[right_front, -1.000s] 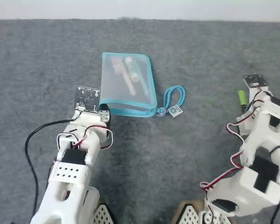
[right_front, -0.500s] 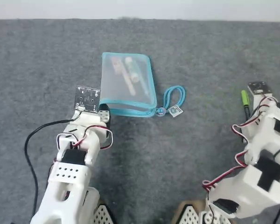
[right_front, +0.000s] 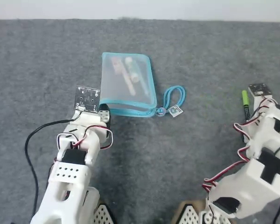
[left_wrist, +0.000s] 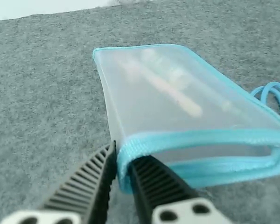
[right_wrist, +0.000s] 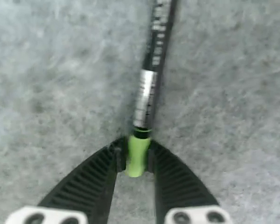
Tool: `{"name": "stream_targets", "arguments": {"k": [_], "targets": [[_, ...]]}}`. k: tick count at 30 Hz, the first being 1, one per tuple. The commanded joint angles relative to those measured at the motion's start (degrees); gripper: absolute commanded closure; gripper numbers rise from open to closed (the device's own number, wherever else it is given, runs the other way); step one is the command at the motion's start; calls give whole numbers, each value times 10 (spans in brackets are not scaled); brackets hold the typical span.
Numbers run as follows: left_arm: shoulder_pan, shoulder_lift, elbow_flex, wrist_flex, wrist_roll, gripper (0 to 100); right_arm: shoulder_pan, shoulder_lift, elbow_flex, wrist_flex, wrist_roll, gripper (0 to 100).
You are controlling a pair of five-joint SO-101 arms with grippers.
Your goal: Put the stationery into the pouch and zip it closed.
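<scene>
The translucent pouch (right_front: pixel 128 84) with teal trim lies flat on the grey mat, with several pens showing through it. Its zipper edge faces the arms, with the pull (right_front: pixel 160 111) at the right end beside a teal strap loop (right_front: pixel 173 96). My left gripper (left_wrist: pixel 122 158) is shut on the pouch's (left_wrist: pixel 177 107) near left corner, pinching the teal edge. At the far right of the mat lies a black pen with a green cap (right_front: pixel 245 101). My right gripper (right_wrist: pixel 135 158) is shut on the green end of that pen (right_wrist: pixel 151 70), whose black barrel points away from it.
A small tag (right_front: pixel 175 111) hangs from the strap. Bare grey mat (right_front: pixel 200 140) lies between the pouch and the pen. The mat's far edge meets a pale wall strip (right_front: pixel 140 9). Both arm bases stand at the near edge.
The right arm has drawn back toward the near side and slightly right, and the green-capped pen has shifted with it. The left arm and the pouch have not moved.
</scene>
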Motion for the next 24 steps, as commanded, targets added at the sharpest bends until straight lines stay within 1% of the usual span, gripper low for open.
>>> {"name": "stream_targets", "arguments": {"k": [1, 4, 7, 11, 14, 18, 20, 24], "targets": [[4, -9, -9, 1, 8, 988, 0, 3, -3, 5, 7, 991], [4, -9, -9, 1, 8, 988, -1, -6, -14, 44, 7, 991], [4, -8, -9, 1, 8, 988, -3, -46, -26, 89, 6, 991], [4, -8, -9, 0, 8, 988, -44, -147, -21, 161, 7, 991], [4, -8, -9, -1, 8, 988, -101, -242, -8, 217, 6, 991], [4, -8, -9, -1, 8, 988, -205, -374, 29, 280, -2, 991], [4, -8, -9, -1, 8, 988, -259, -436, 51, 304, -18, 991], [4, -9, -9, -1, 8, 988, -363, -527, 71, 371, -25, 991]]}}
